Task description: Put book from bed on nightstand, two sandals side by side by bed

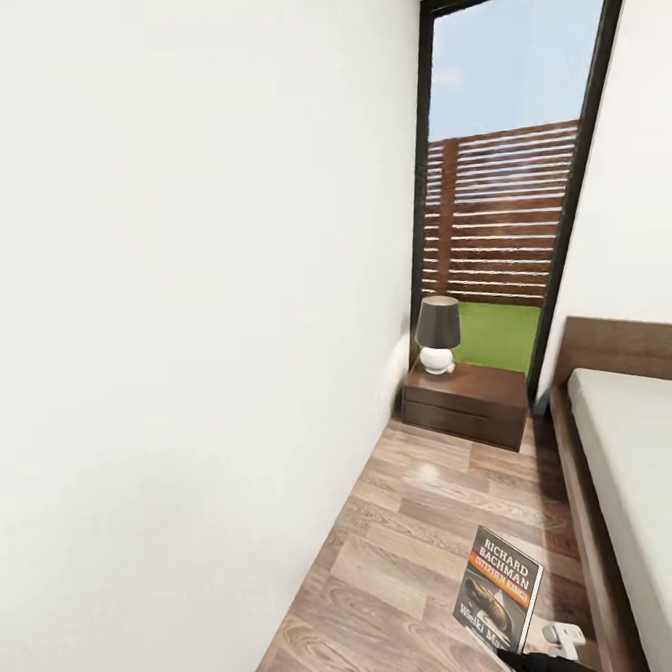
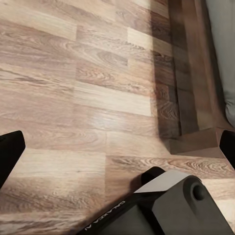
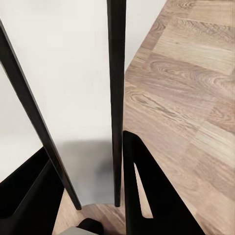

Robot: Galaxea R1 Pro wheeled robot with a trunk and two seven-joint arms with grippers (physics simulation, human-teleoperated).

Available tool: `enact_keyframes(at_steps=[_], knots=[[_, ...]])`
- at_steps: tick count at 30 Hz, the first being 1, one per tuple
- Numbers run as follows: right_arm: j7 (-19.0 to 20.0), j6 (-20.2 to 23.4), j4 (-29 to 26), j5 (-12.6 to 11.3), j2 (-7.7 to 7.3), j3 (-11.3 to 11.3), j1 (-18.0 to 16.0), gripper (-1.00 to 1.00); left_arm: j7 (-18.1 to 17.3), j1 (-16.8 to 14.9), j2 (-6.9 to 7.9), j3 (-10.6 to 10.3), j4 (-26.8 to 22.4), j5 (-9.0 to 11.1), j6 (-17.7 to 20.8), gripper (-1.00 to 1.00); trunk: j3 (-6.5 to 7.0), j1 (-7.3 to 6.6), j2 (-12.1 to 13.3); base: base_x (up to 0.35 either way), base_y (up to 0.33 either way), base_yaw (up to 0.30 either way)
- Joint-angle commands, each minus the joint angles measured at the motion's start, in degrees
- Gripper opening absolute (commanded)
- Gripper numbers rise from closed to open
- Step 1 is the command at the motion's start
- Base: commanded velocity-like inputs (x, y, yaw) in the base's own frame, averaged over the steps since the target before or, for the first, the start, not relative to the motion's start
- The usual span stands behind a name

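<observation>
The book (image 1: 499,593), a dark paperback with an orange band and white "Richard Bachman" lettering, hangs upright above the floor beside the bed (image 1: 646,475). My right gripper (image 1: 544,652) is shut on its lower edge. In the right wrist view the book (image 3: 116,73) is seen edge-on as thin dark lines between the black fingers (image 3: 142,196). The nightstand (image 1: 466,402), low and dark brown, stands ahead under the window with its lamp (image 1: 437,334). My left gripper (image 2: 119,149) is open over bare floor near the bed frame's corner (image 2: 196,142). The sandals are out of view.
A white wall (image 1: 176,337) runs close along the left. The wood-plank floor (image 1: 410,531) forms a narrow aisle between wall and bed up to the nightstand. A tall dark-framed window (image 1: 504,164) stands behind it. Part of my own body (image 2: 161,210) shows in the left wrist view.
</observation>
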Motion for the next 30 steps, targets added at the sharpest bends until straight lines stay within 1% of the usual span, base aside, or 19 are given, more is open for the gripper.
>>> enact_keyframes(at_steps=[1,4,13,15,19,30], knots=[[0.05,0.37,-0.05,-0.61,-0.06,0.41,-0.04,-1.0,-0.16,-0.05,-0.02,0.44,0.01,-0.61,-0.31,1.0,-0.09,0.02,-0.07,0.015,0.0,-0.009],[0.05,0.37,-0.04,-0.61,-0.06,0.41,-0.04,-1.0,-0.16,-0.05,0.0,0.47,0.01,-0.61,-0.31,1.0,-0.09,0.02,-0.07,0.118,0.0,-0.003],[0.05,0.37,-0.05,-0.62,-0.06,0.41,-0.04,-1.0,-0.16,-0.05,0.02,0.44,0.01,-0.61,-0.31,1.0,-0.09,0.02,-0.07,0.3,0.0,0.0],[0.08,0.39,-0.05,-0.61,-0.06,0.41,-0.04,-1.0,-0.16,-0.05,-0.02,0.41,0.01,-0.61,-0.31,1.0,-0.09,0.02,-0.07,0.171,0.0,-0.068],[0.11,0.4,-0.05,-0.61,-0.06,0.41,-0.04,-1.0,-0.16,-0.05,-0.05,0.4,0.01,-0.61,-0.31,1.0,-0.09,0.02,-0.07,0.048,0.0,-0.215],[0.12,0.42,-0.05,-0.62,-0.06,0.41,-0.04,-1.0,-0.16,-0.05,-0.05,0.41,0.01,-0.61,-0.31,1.0,-0.09,0.02,-0.07,0.003,0.0,-0.278]])
